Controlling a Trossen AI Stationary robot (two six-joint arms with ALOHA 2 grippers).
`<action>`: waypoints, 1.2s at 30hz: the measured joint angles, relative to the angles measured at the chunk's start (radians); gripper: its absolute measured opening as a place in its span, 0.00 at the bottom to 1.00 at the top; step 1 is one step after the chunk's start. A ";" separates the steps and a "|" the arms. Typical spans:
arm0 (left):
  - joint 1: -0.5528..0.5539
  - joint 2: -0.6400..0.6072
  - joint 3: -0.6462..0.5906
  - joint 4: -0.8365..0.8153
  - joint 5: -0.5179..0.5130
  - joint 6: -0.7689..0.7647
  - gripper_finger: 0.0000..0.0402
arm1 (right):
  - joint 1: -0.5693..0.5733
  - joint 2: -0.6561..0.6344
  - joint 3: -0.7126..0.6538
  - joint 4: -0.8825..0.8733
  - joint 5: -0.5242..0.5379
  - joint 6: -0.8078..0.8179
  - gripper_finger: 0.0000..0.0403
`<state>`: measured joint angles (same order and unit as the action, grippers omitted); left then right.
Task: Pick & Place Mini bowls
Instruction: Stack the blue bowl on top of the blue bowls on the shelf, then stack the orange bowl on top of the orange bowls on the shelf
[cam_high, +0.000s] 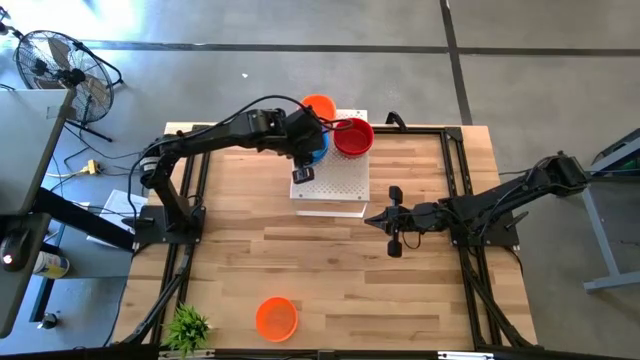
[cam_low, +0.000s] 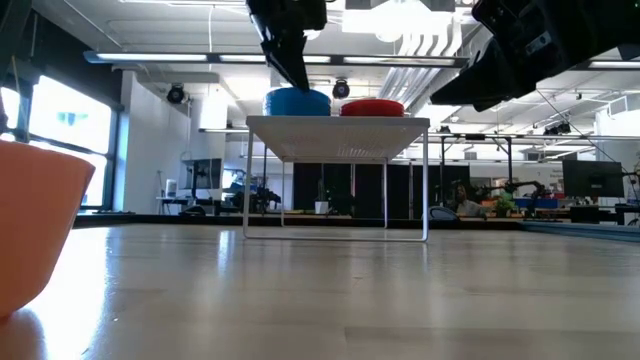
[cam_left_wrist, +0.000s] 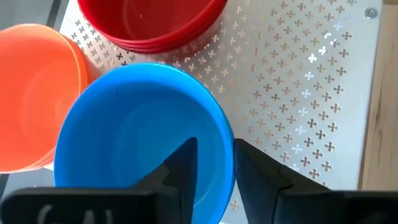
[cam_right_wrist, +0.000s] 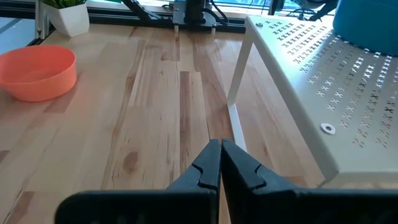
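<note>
A blue mini bowl (cam_left_wrist: 143, 130) stands on the white perforated board (cam_left_wrist: 298, 81), beside red bowls (cam_left_wrist: 149, 22) and orange bowls (cam_left_wrist: 34, 93), each nested in a stack. From overhead, the blue bowl (cam_high: 316, 147), red stack (cam_high: 353, 137) and orange stack (cam_high: 318, 105) cluster at the board's far end. My left gripper (cam_left_wrist: 216, 149) is at the blue bowl, partly open at its rim. One lone orange bowl (cam_high: 276, 318) rests on the table near its near edge. My right gripper (cam_high: 372, 219) hovers shut, right of the board. My left gripper straddles the blue bowl's rim (cam_left_wrist: 227, 144), one finger (cam_left_wrist: 186, 168) inside the bowl and the other (cam_left_wrist: 255, 174) outside. The fingers come from above, pointing down. The bowl (cam_low: 297, 102) sits upright with its base on the board.
The white board (cam_low: 338, 125) is a raised shelf on thin legs above the wooden table (cam_high: 300, 250). A small potted plant (cam_high: 188, 326) stands at the near left corner. A black frame (cam_high: 470, 290) borders the table. Bare wood lies between the board and the lone orange bowl (cam_right_wrist: 38, 71).
</note>
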<state>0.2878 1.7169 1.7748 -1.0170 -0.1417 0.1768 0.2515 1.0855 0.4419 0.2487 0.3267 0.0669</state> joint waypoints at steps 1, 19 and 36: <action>0.000 -0.001 0.000 0.001 0.000 0.001 0.25 | 0.000 0.000 0.000 -0.002 0.000 0.000 0.00; -0.129 -0.127 -0.126 0.103 0.085 0.000 0.01 | 0.000 0.000 0.000 -0.004 -0.020 -0.025 0.00; -0.504 -0.361 -0.736 0.702 0.097 -0.273 0.00 | -0.023 0.067 -0.190 0.586 -0.154 -0.095 0.00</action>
<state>-0.2163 1.3560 1.0389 -0.3146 -0.0452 -0.0961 0.2283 1.1528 0.2516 0.8344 0.1726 -0.0276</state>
